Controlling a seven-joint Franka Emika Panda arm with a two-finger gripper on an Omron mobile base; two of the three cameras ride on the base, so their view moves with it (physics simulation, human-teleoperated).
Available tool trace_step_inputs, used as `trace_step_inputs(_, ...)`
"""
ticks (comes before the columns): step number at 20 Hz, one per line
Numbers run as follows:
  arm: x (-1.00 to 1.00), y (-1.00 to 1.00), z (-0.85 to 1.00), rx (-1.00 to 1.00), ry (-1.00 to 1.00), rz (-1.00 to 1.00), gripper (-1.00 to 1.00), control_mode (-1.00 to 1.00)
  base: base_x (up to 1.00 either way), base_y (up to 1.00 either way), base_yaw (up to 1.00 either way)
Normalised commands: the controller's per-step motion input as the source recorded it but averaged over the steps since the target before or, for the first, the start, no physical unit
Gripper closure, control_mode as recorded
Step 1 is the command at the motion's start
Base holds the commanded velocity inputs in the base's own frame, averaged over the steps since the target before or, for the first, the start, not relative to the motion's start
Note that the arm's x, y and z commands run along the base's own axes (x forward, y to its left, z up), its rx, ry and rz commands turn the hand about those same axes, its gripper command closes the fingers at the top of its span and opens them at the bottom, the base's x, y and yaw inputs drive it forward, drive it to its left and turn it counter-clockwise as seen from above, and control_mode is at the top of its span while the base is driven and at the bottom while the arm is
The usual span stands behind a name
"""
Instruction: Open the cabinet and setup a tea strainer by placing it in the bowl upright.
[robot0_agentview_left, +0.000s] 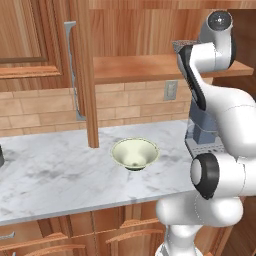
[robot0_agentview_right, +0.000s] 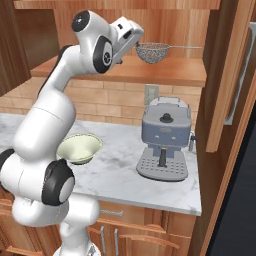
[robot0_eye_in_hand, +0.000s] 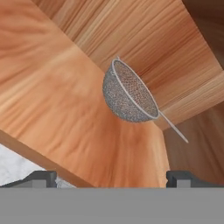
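Note:
The cabinet (robot0_agentview_left: 82, 75) stands open, its left door edge-on with a silver bar handle (robot0_agentview_left: 74, 70). On its wooden shelf (robot0_agentview_right: 165, 72) rests the tea strainer (robot0_agentview_right: 152, 52), a silver mesh basket whose thin handle points right. My gripper (robot0_agentview_right: 135, 46) is just left of the basket, level with it, and open. In the hand view the strainer (robot0_eye_in_hand: 129, 94) lies ahead, clear of the widely spread fingertips (robot0_eye_in_hand: 41, 178), with nothing between them. The cream-green bowl (robot0_agentview_left: 135, 153) sits empty on the marble counter (robot0_agentview_left: 60, 175) below the shelf. The arm hides part of the strainer (robot0_agentview_left: 179, 46) in the left base view.
A grey coffee machine (robot0_agentview_right: 164, 145) stands on the counter right of the bowl (robot0_agentview_right: 80, 148), under the shelf. The cabinet's right door (robot0_agentview_right: 225, 85) hangs open at the counter's right end. A wall outlet (robot0_agentview_left: 170, 90) sits on the brick backsplash.

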Motion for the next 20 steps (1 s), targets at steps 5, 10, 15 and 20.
trace_step_inputs(5, 0.27, 0.01, -0.23, 0.00, 0.01, 0.00, -1.00, -1.00, 0.00, 0.00, 0.00)
trace_step_inputs(10, 0.27, 0.10, -0.20, 0.00, 0.04, 0.01, -1.00, -1.00, 0.00, 0.00, 0.00)
trace_step_inputs(15, 0.19, -0.04, 0.00, 0.00, 0.02, 0.00, -1.00, -1.00, 0.00, 0.00, 0.00)
trace_step_inputs(20, 0.27, 0.00, 0.14, -0.16, 0.06, 0.00, -1.00, -1.00, 0.00, 0.00, 0.00)
